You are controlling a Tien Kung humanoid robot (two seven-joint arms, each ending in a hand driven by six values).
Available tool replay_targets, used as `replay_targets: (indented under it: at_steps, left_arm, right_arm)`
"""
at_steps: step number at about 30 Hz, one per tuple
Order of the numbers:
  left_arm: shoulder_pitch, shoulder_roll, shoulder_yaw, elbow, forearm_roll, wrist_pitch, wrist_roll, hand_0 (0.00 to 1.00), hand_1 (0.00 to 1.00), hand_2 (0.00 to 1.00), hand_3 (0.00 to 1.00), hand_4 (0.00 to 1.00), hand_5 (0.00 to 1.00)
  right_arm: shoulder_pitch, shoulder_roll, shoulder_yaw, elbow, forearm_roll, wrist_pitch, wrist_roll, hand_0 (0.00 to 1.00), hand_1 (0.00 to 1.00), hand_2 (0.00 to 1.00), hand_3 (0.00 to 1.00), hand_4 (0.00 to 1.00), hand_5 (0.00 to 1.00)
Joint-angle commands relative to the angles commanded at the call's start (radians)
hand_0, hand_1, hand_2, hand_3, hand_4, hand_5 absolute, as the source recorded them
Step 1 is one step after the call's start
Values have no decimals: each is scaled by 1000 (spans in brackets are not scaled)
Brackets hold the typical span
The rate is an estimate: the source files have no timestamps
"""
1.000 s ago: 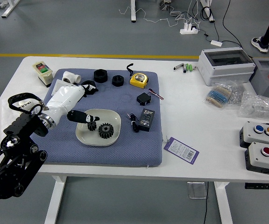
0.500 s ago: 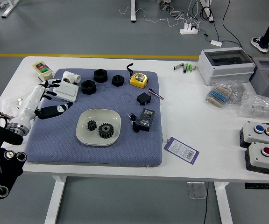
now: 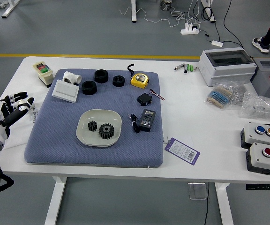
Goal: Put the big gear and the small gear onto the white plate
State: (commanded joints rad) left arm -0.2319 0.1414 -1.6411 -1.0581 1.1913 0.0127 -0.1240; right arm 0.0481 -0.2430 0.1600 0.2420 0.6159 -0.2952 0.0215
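The big gear (image 3: 106, 131) and the small gear (image 3: 92, 125) are seated on the white plate (image 3: 100, 115) (small gear at left, big gear at right). The plate rests on the blue mat (image 3: 60, 140). The left hand (image 3: 9, 114) is positioned at the table's (image 3: 191, 126) left edge, fingers loosely spread.

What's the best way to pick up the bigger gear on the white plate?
Probably from straight above, pinching the big gear by its toothed rim at the near and far edges. It lies flat on the plate, and the small gear sits close on its left, crowding that side.
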Motion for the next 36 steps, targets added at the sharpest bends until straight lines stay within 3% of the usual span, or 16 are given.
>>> replay_targets:
  at_steps: [1, 6, 7, 12, 13, 18, 19, 24, 25, 27, 36]
  left_arm:
    - [1, 0, 0, 0, -19, -1, 0, 710, 661, 772, 663, 749, 529]
    - [36, -31, -22, -40, -112, -94, 24, 710, 661, 772, 663, 749, 529]
    - [39, -32, -21, -43, -121, -104, 27, 763, 737, 802, 710, 770, 622]
    - [47, -38, -19, -60, -184, -168, 51, 763, 737, 802, 710, 770, 622]
    - [47, -39, -18, -62, -194, -176, 52, 832, 851, 868, 821, 814, 845]
    - [45, -41, -15, -64, -223, -216, 60, 832, 851, 868, 821, 814, 845]
    - [45, -41, -15, -64, -224, -222, 60, 883, 898, 905, 856, 834, 971]
    - [42, -41, -15, -62, -233, -250, 58, 883, 898, 905, 856, 834, 971]
    - [42, -41, -15, -62, -234, -254, 56, 924, 948, 952, 894, 854, 998]
    - [41, -42, -14, -61, -237, -261, 50, 924, 948, 952, 894, 854, 998]
    - [40, -41, -12, -59, -236, -274, 26, 946, 965, 976, 919, 860, 998]
  right_arm:
    - [0, 0, 0, 0, 0, 0, 0, 661, 677, 740, 568, 792, 677]
    - [1, 2, 6, 0, -1, 1, -1, 661, 677, 740, 568, 792, 677]
    - [2, 2, 7, 0, -1, 0, -1, 661, 677, 741, 568, 792, 677]
    - [4, 1, 10, 0, -4, 2, -1, 661, 677, 741, 568, 792, 677]
    - [5, 1, 10, 0, -5, 2, -1, 661, 676, 740, 569, 792, 676]
    - [8, -1, 12, 0, -7, 2, -1, 661, 676, 740, 569, 792, 676]
    - [8, -1, 12, 0, -7, 2, -1, 661, 675, 740, 569, 792, 675]
    - [9, -2, 10, -1, -7, 2, -2, 661, 675, 740, 569, 792, 675]
    - [10, -2, 10, -1, -7, 2, -2, 661, 675, 740, 569, 792, 676]
    - [10, -2, 11, -1, -7, 2, -2, 661, 675, 740, 569, 792, 676]
    - [11, -1, 9, -1, -7, 2, -2, 661, 675, 740, 569, 792, 676]
